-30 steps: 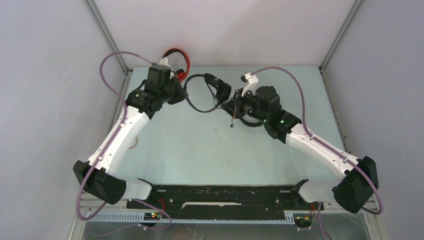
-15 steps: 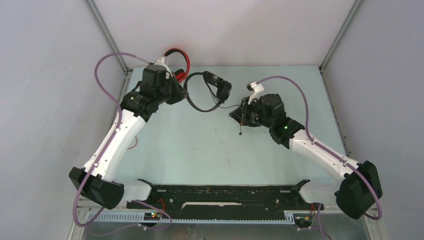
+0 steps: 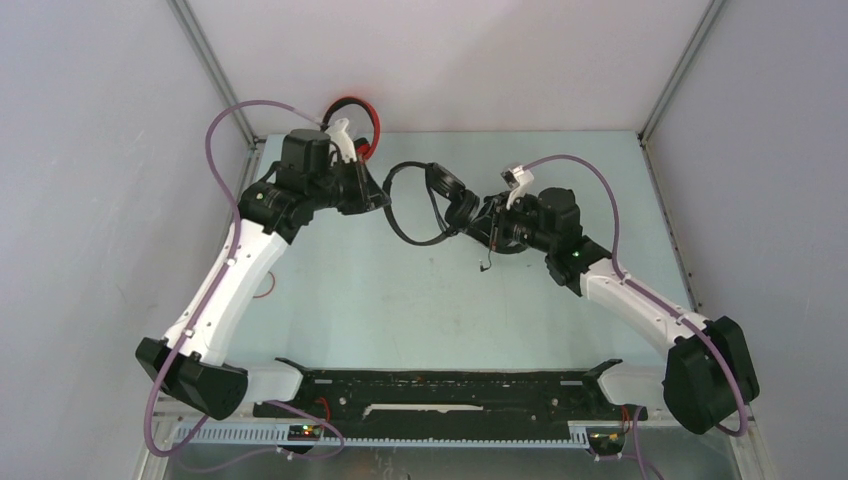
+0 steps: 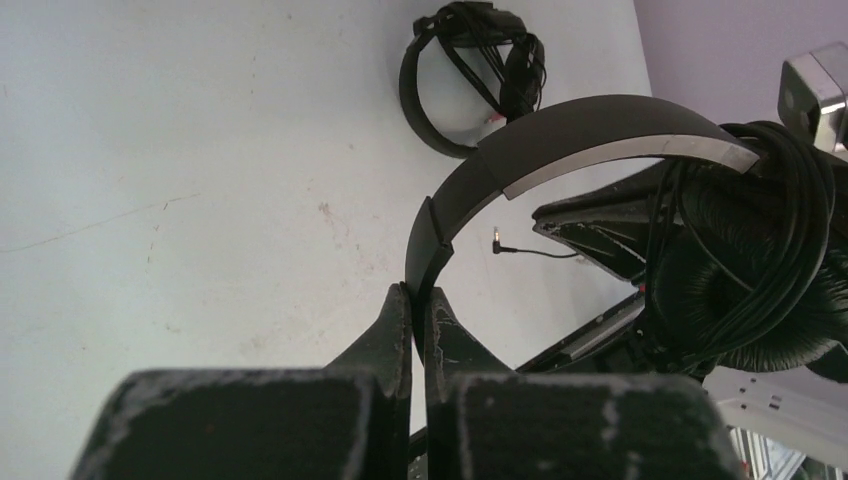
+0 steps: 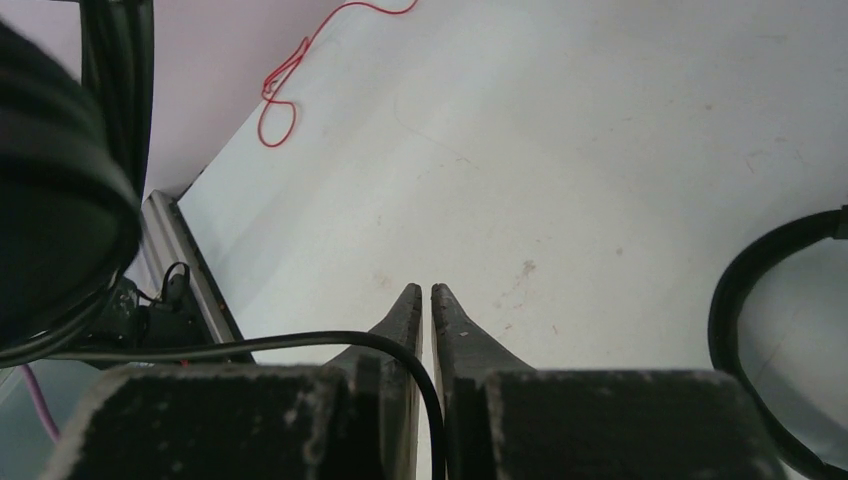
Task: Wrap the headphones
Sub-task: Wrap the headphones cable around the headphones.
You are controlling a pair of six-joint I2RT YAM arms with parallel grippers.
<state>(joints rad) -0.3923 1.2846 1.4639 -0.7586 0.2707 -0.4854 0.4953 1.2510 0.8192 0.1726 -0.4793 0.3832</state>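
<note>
Now the left gripper [image 4: 418, 295] is clamping the band of a black headset [image 4: 560, 125], holding it above the table [image 3: 400, 310] near the middle of its far edge. The ear cups are pointing toward the right gripper [image 5: 426, 292], which is the nearer one. Its jaws are sitting almost together with the cable [image 5: 300, 340] crossing them, and I cannot tell whether they are pinching it.

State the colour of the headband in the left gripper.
Headband black with a silver strip; left wrist view.

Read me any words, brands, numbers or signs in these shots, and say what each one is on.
None can be read.
The black headphones held in the left gripper show a plain headband, no brand visible.
The second black headset and the red headphones are too small to show any marking.
</note>
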